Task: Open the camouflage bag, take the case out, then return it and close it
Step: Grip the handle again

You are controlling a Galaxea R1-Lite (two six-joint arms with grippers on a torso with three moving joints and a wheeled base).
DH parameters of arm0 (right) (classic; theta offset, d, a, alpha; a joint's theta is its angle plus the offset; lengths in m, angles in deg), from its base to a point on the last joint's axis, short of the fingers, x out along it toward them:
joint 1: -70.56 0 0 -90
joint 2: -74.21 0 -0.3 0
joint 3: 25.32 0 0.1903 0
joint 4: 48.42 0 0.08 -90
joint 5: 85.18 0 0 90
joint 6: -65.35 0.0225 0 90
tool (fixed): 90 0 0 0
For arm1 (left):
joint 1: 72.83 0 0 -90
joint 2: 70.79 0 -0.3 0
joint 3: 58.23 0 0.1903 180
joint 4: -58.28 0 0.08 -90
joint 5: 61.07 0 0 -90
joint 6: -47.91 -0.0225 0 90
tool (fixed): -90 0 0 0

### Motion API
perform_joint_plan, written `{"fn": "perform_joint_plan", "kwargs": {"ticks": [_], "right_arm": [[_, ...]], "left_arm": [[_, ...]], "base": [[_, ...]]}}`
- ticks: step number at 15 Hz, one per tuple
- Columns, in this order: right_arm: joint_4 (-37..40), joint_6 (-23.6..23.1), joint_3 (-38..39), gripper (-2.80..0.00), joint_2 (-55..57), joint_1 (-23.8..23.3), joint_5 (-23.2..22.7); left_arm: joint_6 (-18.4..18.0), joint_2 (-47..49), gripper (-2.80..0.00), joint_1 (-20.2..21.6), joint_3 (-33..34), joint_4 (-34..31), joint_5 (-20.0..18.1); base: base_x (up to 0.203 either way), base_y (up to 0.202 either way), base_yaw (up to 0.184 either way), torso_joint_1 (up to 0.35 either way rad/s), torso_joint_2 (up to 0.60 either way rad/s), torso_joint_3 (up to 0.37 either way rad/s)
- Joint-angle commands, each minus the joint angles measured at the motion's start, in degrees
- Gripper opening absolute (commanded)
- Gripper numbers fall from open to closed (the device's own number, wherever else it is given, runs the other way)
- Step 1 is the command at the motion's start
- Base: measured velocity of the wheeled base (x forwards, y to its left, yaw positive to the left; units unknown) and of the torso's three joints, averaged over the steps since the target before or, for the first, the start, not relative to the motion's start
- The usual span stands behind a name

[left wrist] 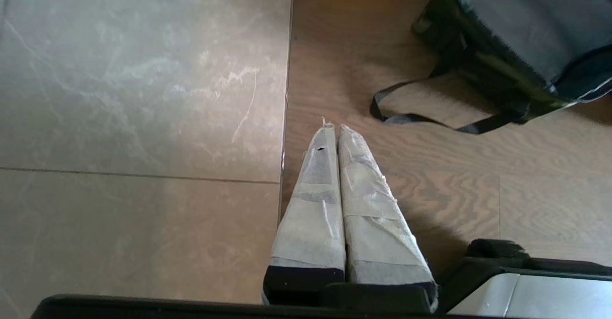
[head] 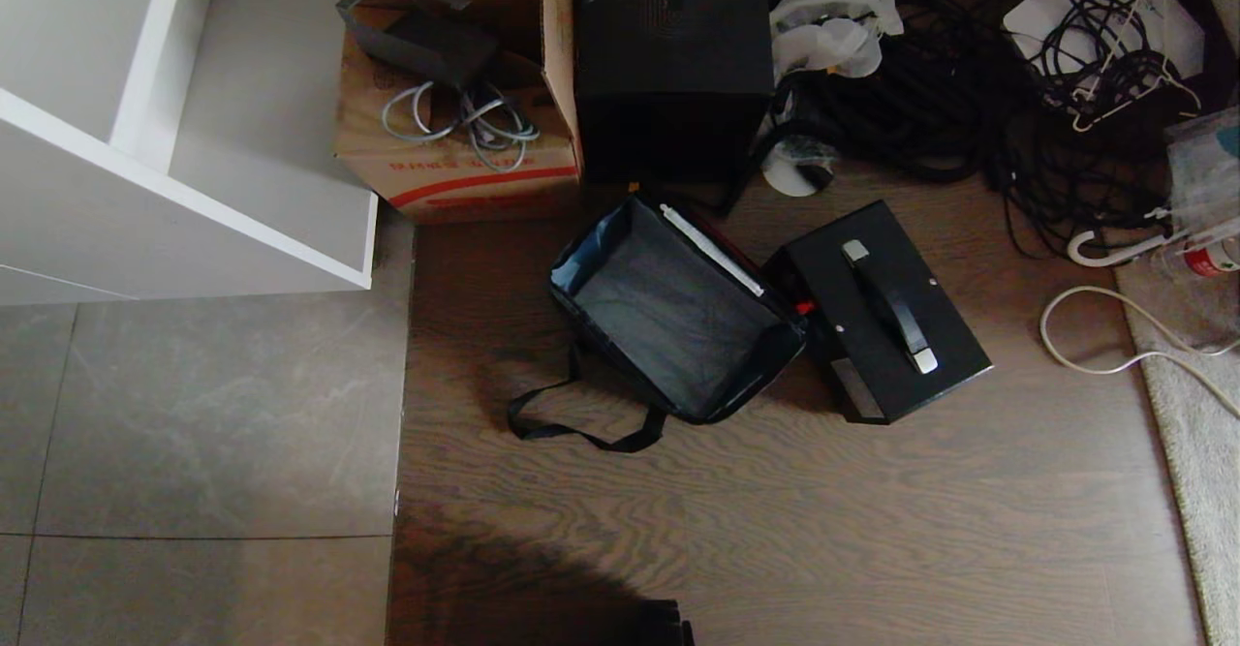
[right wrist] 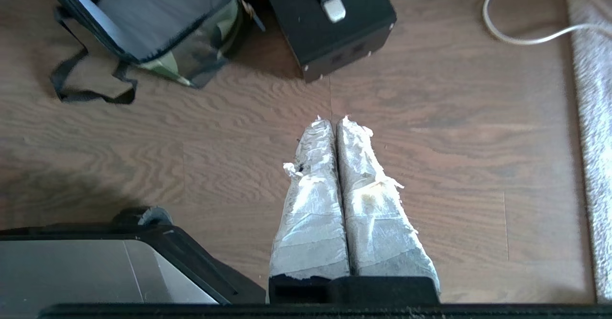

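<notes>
The camouflage bag (head: pixel 668 322) lies open on the wood floor with its dark lining showing and nothing inside, its black strap (head: pixel 581 433) trailing toward me. The case (head: pixel 930 317), black with a silver-ended handle, sits on the floor touching the bag's right side. Neither gripper appears in the head view. My left gripper (left wrist: pixel 333 126) hangs shut and holds nothing, short of the bag (left wrist: pixel 521 37) and near the tile seam. My right gripper (right wrist: pixel 333 119) is also shut and holds nothing, above bare floor short of the case (right wrist: pixel 330 27) and the bag (right wrist: pixel 153 17).
Behind the bag stand a brown cardboard box (head: pixel 455 157) and a tall black box (head: pixel 668 55). A white shelf unit (head: pixel 184 142) is at the back left. Tangled black cables (head: pixel 969 94) fill the back right. A white cable (head: pixel 1095 336) and a rug (head: pixel 1201 414) lie at right.
</notes>
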Motion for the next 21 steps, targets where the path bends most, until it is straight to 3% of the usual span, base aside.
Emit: {"fn": "perform_joint_plan", "kwargs": {"ticks": [1,11,14,17,21], "right_arm": [[0.00,0.00,0.01,-2.80,0.07,0.02,-0.02],[0.00,0.09,0.01,-2.80,0.07,0.02,0.06],[7.54,-0.01,-7.85,-2.80,1.73,0.02,0.03],[22.90,2.64,-24.12,-2.80,15.51,0.04,-0.18],[26.16,8.45,-36.55,-2.80,46.02,1.04,-3.08]], "left_arm": [[0.03,0.07,-2.80,0.00,0.44,0.05,-0.03],[-0.05,0.07,-2.80,0.00,0.44,0.05,-0.03],[0.00,0.07,-2.80,-0.02,0.44,-0.04,-0.03],[-0.06,0.07,-2.80,0.00,0.44,0.02,-0.03],[0.01,0.07,-2.80,0.00,0.44,-0.02,-0.03]], "base": [[0.000,0.000,0.000,0.002,0.00,-0.192],[0.000,0.000,0.000,0.001,0.00,-0.056],[0.000,0.000,0.000,0.000,0.00,0.000],[0.000,0.000,0.000,0.000,0.00,0.000],[0.000,0.000,0.000,0.000,0.00,0.000]]}}
